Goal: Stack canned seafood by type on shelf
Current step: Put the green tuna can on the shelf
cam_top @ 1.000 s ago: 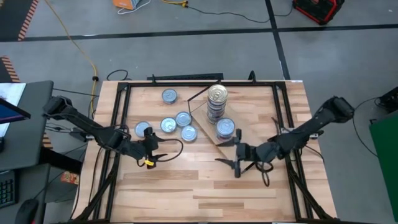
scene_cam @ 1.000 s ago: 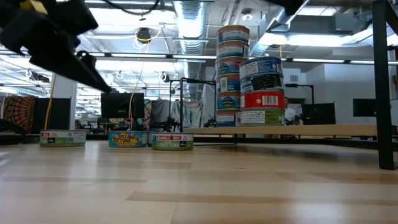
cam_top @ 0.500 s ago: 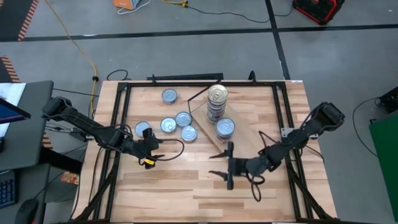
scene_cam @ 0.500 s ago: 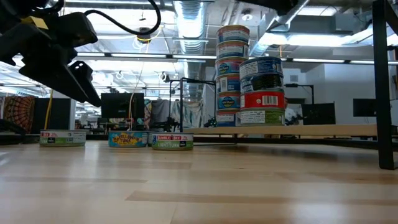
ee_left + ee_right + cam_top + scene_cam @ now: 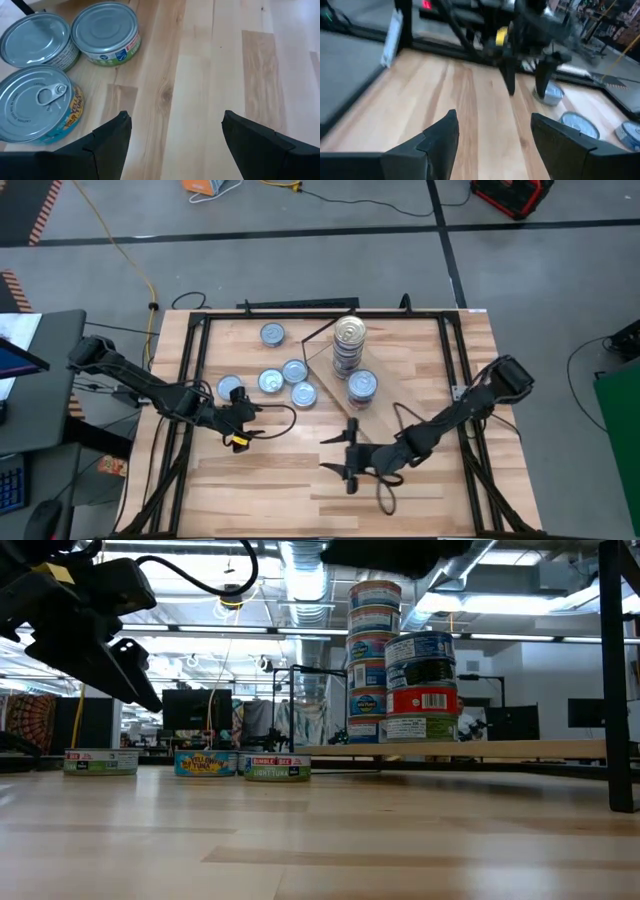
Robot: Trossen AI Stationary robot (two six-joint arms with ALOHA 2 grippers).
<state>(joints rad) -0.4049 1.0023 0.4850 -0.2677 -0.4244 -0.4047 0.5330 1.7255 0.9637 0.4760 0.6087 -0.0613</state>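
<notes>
Left gripper (image 5: 262, 422), fingers wide and empty, hovers near five loose tins (image 5: 283, 373) on the desk (image 5: 300, 480). Right gripper (image 5: 337, 455), fingers wide and empty, hangs mid-desk; two stacks stand on the shelf (image 5: 385, 402). Step in hand appears to be fetching: next move calls for closing on a loose tin.

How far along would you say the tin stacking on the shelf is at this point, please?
Done: two stacks stand on the shelf. In hand: nothing; the left gripper and right gripper are both open and empty above bare tabletop. Left: five loose tins on the table, off the shelf.
</notes>
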